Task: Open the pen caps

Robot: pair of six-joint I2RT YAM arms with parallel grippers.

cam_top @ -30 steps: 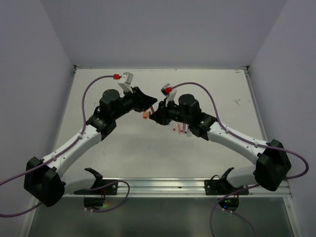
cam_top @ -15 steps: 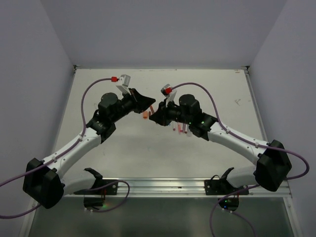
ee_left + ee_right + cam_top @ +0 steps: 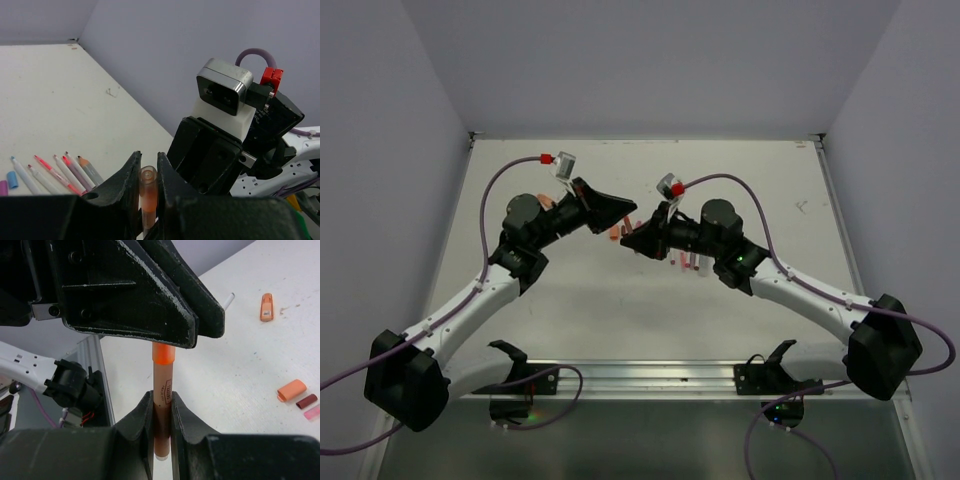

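— What has the right claw (image 3: 161, 396) got?

— An orange marker (image 3: 162, 385). Both fingers are pressed in on the pale barrel, no gap either side, and the marker is held up off the table (image 3: 750, 180), between the two arms.

— And the left claw (image 3: 148, 159)?

— Closed tight as well, on the other end of the same marker, the bright orange cap (image 3: 163, 354). From the left wrist the cap sits squeezed between the two fingers with its round end poking out just past them.

— Is the cap off the barrel?

— Can't tell. In the right wrist view the bright orange part runs straight up from the barrel and vanishes behind the left claw's finger, so the joint itself is hidden.

— What else is on the table?

— A row of thin pens (image 3: 55, 172) lying side by side, coloured tips bare, with a blue cap (image 3: 12, 179) and a purple cap (image 3: 2, 188) just beside them. The right wrist view shows a loose orange cap (image 3: 291, 390), a dark red cap (image 3: 306, 401) and a pink cap (image 3: 312, 413) close together — and a second orange marker (image 3: 267, 307) lying well apart from them.
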